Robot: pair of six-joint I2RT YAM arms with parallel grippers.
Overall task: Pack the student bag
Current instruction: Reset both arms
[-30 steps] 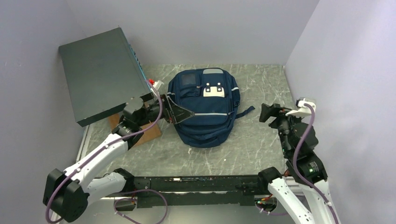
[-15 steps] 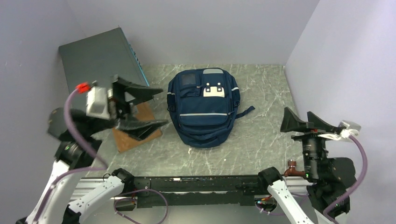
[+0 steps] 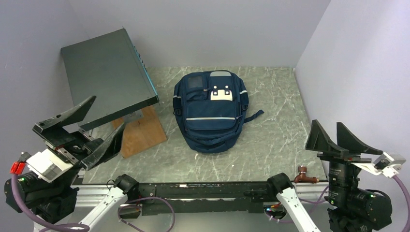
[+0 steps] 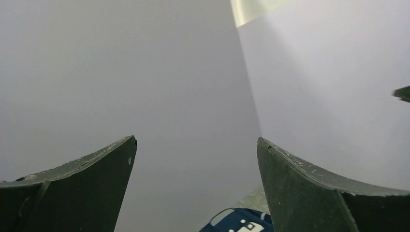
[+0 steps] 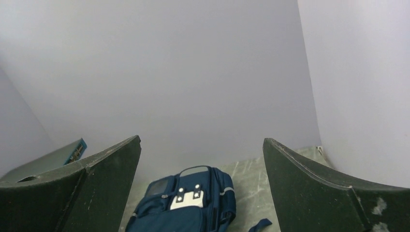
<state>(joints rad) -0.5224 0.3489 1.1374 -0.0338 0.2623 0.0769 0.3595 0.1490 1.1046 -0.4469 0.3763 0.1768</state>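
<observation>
I see left gripper (image 3: 109,112) and right gripper (image 3: 328,123) up at the near edge, both jaws spread wide, empty. The student bag (image 3: 211,111) lies flat on the tabletop (image 3: 270,145), clear of both.

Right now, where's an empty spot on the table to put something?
The widest bare marble lies between the student bag and the right wall. A narrower strip runs between the bag and the front rail. Left is crowded: the dark flat box overhangs the wooden board beside the bag.
</observation>
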